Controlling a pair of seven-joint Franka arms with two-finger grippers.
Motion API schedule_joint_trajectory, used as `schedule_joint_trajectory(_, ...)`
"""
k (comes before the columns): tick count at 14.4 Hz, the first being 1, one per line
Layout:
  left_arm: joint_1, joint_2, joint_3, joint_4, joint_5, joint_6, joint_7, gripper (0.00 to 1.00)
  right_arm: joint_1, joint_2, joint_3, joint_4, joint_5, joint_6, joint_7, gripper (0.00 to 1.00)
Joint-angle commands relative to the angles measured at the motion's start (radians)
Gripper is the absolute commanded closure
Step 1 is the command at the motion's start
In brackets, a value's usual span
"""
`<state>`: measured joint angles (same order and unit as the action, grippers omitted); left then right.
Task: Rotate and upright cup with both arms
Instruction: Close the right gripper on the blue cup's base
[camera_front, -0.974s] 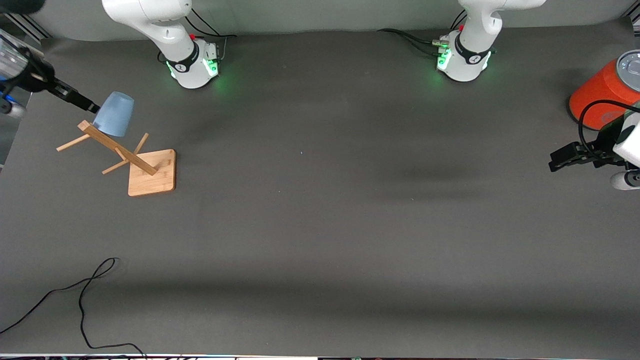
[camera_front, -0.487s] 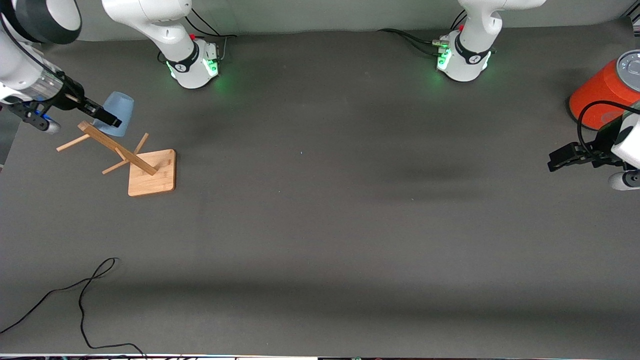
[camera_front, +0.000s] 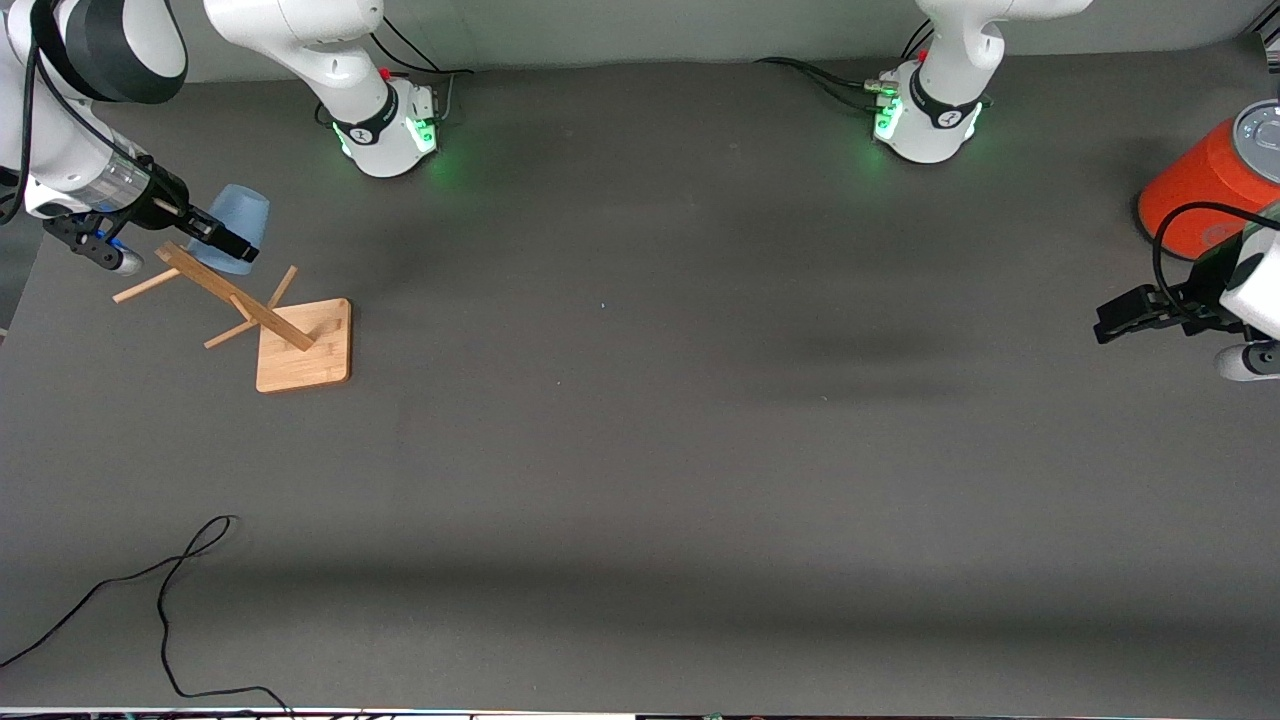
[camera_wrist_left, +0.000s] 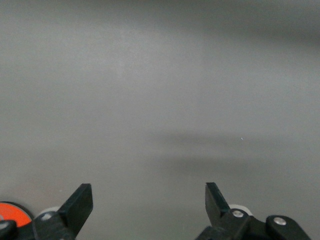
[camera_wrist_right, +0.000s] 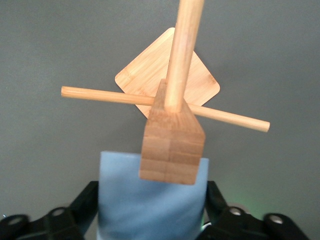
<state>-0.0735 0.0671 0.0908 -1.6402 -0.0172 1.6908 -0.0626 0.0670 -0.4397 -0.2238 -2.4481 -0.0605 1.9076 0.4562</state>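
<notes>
So over the last second the right gripper (camera_front: 228, 243) has slid in from the edge of the desk (camera_front: 640, 450) and now sits with its black jaws on either side of the cup (camera_front: 236, 226), one finger (camera_wrist_right: 85, 205) and its twin flanking the smooth pale blue plastic in the right wrist view. Can't tell if they're actually squeezing it yet, they look spread about as wide as the cup. The cup (camera_wrist_right: 150, 200) itself hasn't budged: it's a small tapered tumbler hanging upside down up at the top of the wooden rack (camera_front: 270, 320), at the right arm's end of the desk. The rack is light bamboo, a square post with round dowel pegs sticking out and a flat square base with rounded corners. Left gripper (camera_front: 1120, 318) is waiting over the desk at the left arm's end, jaws released and wide apart, just beside the big orange cylinder (camera_front: 1200, 190) with its grey lid. A thin black cable (camera_front: 170, 600) snakes across the matte grey surface nearer the camera.
</notes>
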Motion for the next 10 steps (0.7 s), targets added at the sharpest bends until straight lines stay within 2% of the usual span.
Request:
schedule_joint_trajectory(1,-0.011,-0.009,0.006,-0.009,-0.010,0.010,0.012,0.00,0.011,-0.007,-0.008,-0.003,-0.002,0.013,0.022,0.66)
schedule_joint_trajectory(5,-0.012,-0.009,0.000,-0.009,-0.010,0.003,0.010,0.00,0.014,-0.023,-0.006,0.006,-0.002,-0.021,0.035,0.67)
schedule_joint_trajectory(7,-0.011,-0.009,-0.002,-0.009,-0.009,0.001,0.012,0.00,0.019,-0.054,0.003,0.014,-0.002,-0.073,0.108,0.67)
schedule_joint_trajectory(10,-0.011,-0.009,-0.002,-0.009,-0.009,0.000,0.012,0.00,0.101,-0.123,0.004,0.020,0.001,-0.145,0.224,0.67)
